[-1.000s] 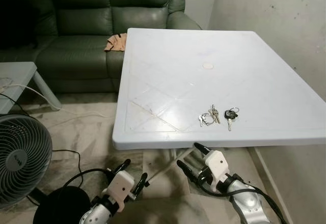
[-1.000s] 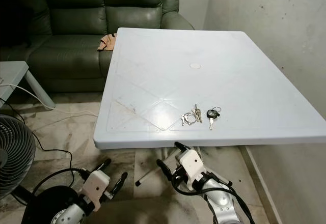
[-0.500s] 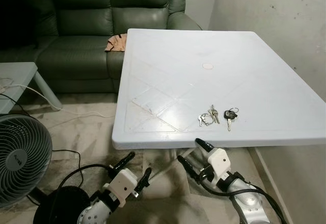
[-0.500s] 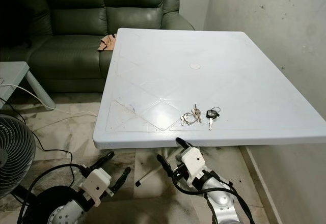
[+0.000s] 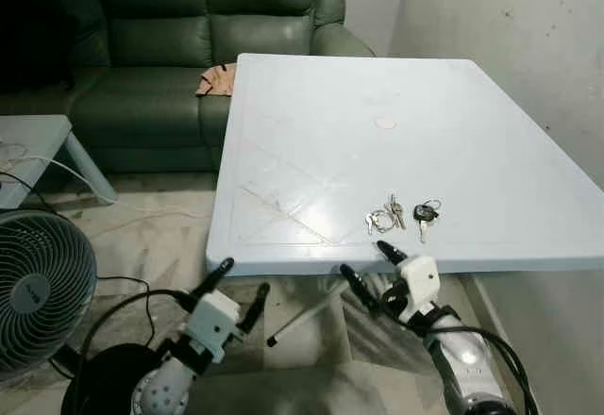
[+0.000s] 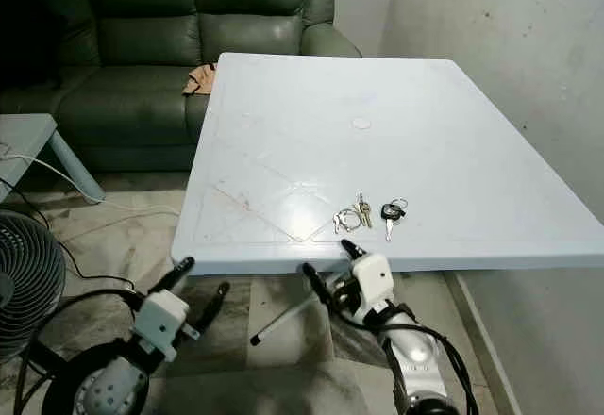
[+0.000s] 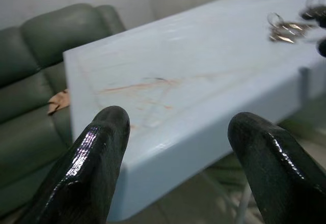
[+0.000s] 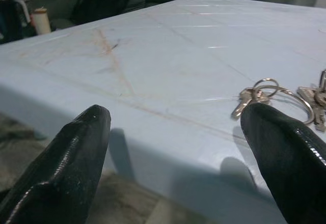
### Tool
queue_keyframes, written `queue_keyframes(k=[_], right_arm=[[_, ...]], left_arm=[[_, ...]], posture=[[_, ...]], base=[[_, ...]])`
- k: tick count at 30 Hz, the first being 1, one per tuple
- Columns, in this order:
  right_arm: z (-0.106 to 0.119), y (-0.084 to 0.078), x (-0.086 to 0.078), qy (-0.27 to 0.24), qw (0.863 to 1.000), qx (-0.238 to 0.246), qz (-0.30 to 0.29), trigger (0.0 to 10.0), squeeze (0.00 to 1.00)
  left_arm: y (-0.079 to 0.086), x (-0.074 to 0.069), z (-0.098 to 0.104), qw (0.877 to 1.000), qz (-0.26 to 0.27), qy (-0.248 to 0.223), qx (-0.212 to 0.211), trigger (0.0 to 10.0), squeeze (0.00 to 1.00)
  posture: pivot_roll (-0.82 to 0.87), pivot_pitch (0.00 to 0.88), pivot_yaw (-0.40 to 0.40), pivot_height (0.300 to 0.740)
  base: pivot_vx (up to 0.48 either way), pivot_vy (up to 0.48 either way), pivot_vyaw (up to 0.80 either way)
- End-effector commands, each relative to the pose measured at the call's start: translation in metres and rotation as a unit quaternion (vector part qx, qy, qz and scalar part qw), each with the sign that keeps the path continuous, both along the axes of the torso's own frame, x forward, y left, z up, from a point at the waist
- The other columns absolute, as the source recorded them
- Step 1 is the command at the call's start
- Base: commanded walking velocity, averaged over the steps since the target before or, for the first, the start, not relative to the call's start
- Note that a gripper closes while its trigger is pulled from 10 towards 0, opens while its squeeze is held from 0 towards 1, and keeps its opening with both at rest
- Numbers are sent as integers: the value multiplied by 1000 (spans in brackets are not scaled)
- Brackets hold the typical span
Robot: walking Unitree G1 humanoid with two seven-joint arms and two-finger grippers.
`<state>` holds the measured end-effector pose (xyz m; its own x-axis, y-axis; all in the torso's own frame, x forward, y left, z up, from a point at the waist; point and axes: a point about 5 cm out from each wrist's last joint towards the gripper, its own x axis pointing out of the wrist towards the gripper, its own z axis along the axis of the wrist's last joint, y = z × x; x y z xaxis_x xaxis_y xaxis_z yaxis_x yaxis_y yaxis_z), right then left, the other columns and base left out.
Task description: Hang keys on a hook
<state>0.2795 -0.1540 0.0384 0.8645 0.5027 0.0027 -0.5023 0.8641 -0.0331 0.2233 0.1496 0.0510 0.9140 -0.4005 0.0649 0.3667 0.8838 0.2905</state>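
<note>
Pale blue table [image 5: 311, 123] w/ diamond lines, dk green sofa [image 5: 160, 47], silver keys [image 5: 387, 215].

The right gripper [image 5: 368, 262], its two long black fingers spread apart, now sits higher than a second ago, with its upper fingertip level with the near edge of the pale blue plastic table [image 5: 311, 141] and just short of the bunch of silver keys on a ring [image 5: 385, 215]. The left gripper [image 5: 239, 284], also spread, has risen too and now points about level toward the table's near-left corner, at about table-top height.
</note>
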Motion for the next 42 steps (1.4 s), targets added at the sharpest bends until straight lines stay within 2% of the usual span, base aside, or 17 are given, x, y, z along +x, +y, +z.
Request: queue_keyframes(k=[1, 7, 11, 13, 14, 17, 30, 33, 42], right_arm=[[8, -2, 9, -1, 999, 24, -25, 10000, 0], [23, -8, 30, 10, 996, 52, -77, 10000, 0], [34, -12, 41, 3, 993, 52, -103, 10000, 0], [37, -14, 45, 4, 992, 50, -115, 10000, 0], [39, -13, 48, 5, 991, 45, -122, 10000, 0], [42, -10, 50, 8, 991, 41, -124, 10000, 0], [48, -2, 55, 16, 992, 25, -125, 10000, 0], [59, 3, 66, 13, 993, 5, -119, 10000, 0], [67, 4, 70, 28, 992, -4, -125, 10000, 0]], left_arm=[[6, 5, 10, 999, 32, -5, -29, 10000, 0], [25, 16, 28, 991, 100, -9, -84, 10000, 0], [39, 22, 38, 985, 138, -21, -101, 10000, 0], [47, 24, 40, 980, 162, -21, -118, 10000, 0], [54, 26, 42, 973, 188, -17, -136, 10000, 0], [59, 27, 44, 967, 208, -16, -148, 10000, 0], [56, 30, 53, 962, 216, -18, -164, 10000, 0], [48, 31, 59, 966, 199, -21, -161, 10000, 0], [39, 21, 60, 971, 180, -11, -154, 10000, 0]], posture=[[-38, 0, -51, 728], [-36, 0, -54, 728], [-37, 0, -54, 728], [-38, 0, -54, 728], [-38, 0, -56, 728], [-39, 0, -57, 728], [-39, 0, -65, 728], [-31, 0, -80, 728], [-33, 60, -93, 728]], base=[[0, 0, 0], [0, 0, 0], [0, 0, 0], [0, 0, 0], [0, 0, 0], [0, 0, 0], [0, 0, 0], [0, 0, 0], [0, 0, 0]])
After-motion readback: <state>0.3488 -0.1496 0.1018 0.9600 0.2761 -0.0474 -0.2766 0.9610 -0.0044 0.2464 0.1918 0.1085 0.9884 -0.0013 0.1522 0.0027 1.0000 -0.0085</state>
